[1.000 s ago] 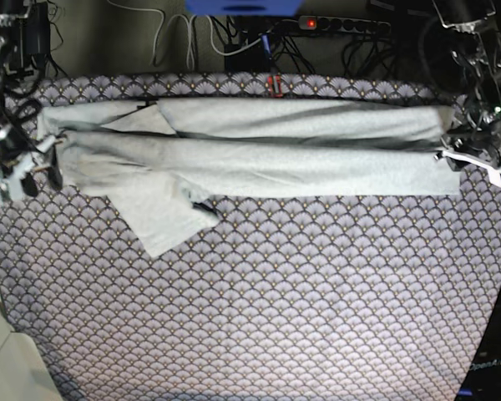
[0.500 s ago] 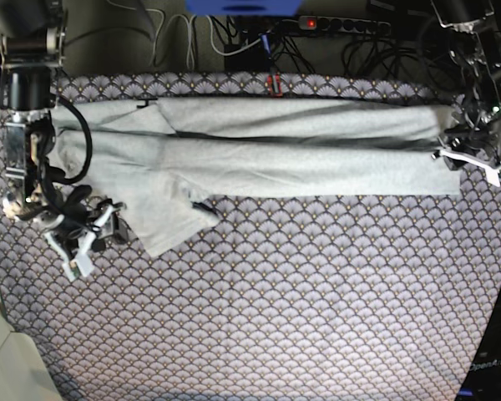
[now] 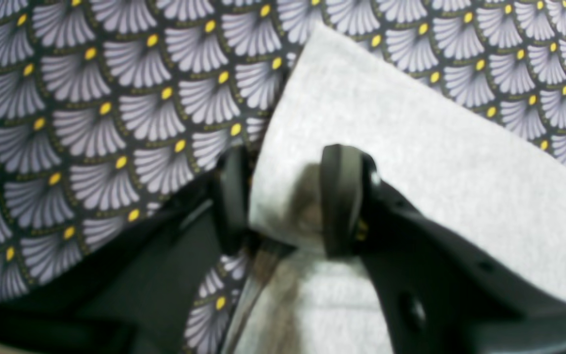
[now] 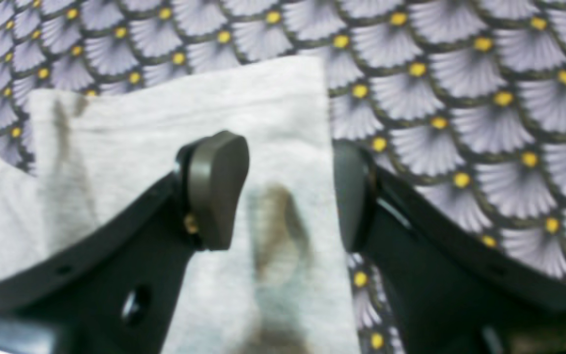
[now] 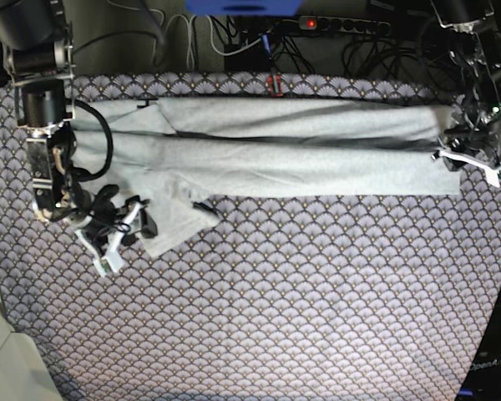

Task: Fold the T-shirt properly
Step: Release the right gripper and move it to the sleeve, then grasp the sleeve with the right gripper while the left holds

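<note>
Reaching the T-shirt [image 5: 301, 159] sleeve now, right gripper [image 5: 121, 241] fingers spread

"OpenArm" on base [image 5: 491, 364], faint.

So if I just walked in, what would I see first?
A long grey T-shirt stretched across the far side of a tablecloth covered in little fan shapes. The right gripper is open over a sleeve sticking out toward the near side. The left gripper is at the shirt's other end.

overhead base view, two close wrist views
</note>
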`<control>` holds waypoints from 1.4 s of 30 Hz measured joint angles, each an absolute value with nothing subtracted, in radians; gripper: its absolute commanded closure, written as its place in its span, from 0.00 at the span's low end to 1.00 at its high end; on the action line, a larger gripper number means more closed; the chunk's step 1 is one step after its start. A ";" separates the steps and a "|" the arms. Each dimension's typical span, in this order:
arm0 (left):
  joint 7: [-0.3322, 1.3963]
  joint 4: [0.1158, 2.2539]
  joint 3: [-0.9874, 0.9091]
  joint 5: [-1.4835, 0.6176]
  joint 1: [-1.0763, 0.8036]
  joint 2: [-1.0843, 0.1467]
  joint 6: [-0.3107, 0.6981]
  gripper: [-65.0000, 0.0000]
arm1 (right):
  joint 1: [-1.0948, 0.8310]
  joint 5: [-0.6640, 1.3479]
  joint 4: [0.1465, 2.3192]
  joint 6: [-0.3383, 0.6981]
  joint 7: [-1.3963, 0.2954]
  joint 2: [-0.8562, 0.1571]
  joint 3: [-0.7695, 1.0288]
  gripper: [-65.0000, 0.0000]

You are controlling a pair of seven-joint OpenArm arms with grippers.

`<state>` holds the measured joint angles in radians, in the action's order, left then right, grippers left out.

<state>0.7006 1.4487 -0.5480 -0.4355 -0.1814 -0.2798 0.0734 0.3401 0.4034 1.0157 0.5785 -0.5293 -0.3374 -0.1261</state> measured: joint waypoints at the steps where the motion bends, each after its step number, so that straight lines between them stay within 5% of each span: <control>1: 0.701 1.449 -0.548 -0.435 -0.182 -0.280 0.072 0.62 | 0.343 0.404 1.014 0.579 -0.519 -0.337 -0.126 0.50; 26: 0.700 1.449 -0.548 -0.435 -0.177 -0.280 0.072 0.62 | 0.426 0.427 0.817 0.578 -0.376 -0.319 -0.224 0.50; 34: 0.701 1.449 -0.548 -0.435 -0.178 -0.280 0.072 0.62 | 0.437 0.430 0.762 0.579 -0.320 -0.321 -0.223 0.73; 42: 0.700 1.449 -0.548 -0.435 -0.178 -0.280 0.072 0.62 | 0.437 0.427 0.761 0.579 -0.321 -0.324 -0.223 0.75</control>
<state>0.7002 1.4487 -0.5480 -0.4355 -0.1776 -0.2798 0.0723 0.4374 0.4267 0.7609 0.5793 -0.3206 -0.3241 -0.2230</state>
